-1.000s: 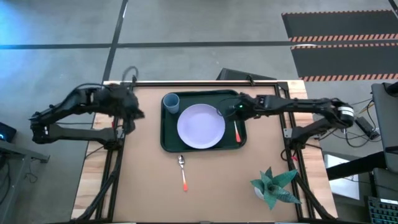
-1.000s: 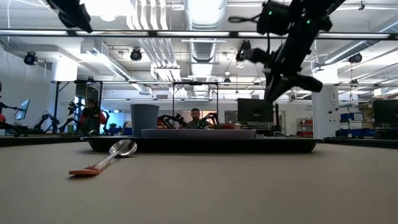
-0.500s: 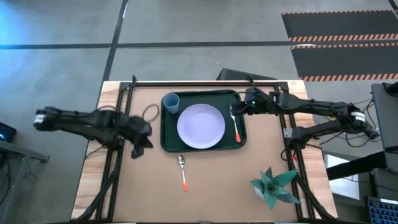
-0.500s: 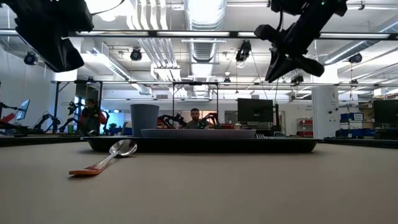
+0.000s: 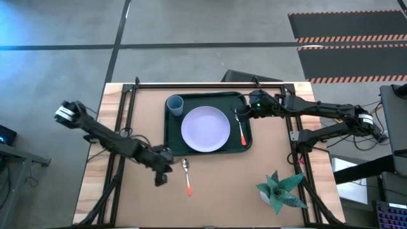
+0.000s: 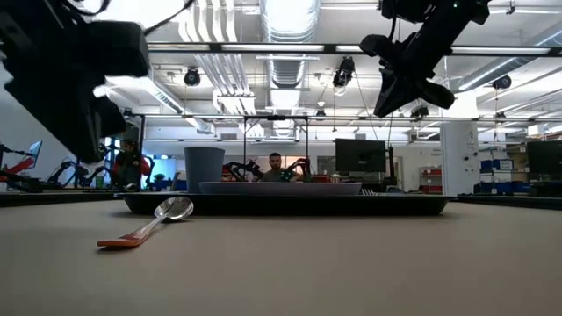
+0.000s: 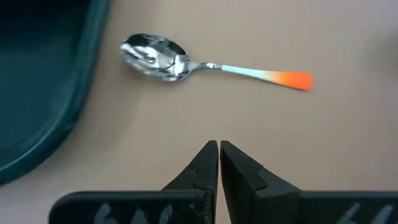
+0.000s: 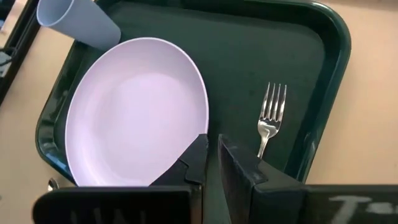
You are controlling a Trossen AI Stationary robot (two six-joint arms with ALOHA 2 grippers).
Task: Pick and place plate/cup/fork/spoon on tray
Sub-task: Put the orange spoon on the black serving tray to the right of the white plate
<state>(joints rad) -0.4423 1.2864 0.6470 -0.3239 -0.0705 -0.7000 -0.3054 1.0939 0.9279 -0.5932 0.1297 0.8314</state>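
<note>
Writing: none readable.
Left gripper (image 7: 218, 149): fingers together, empty, beside spoon (image 7: 211, 63).
Right gripper (image 8: 212, 144): fingers together, empty, over tray (image 8: 331, 43).

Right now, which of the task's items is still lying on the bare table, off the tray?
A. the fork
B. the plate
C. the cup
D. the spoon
D. The spoon lies on the tabletop just outside the tray, beside the left gripper, while the fork, cup and plate all sit inside the tray.
</note>
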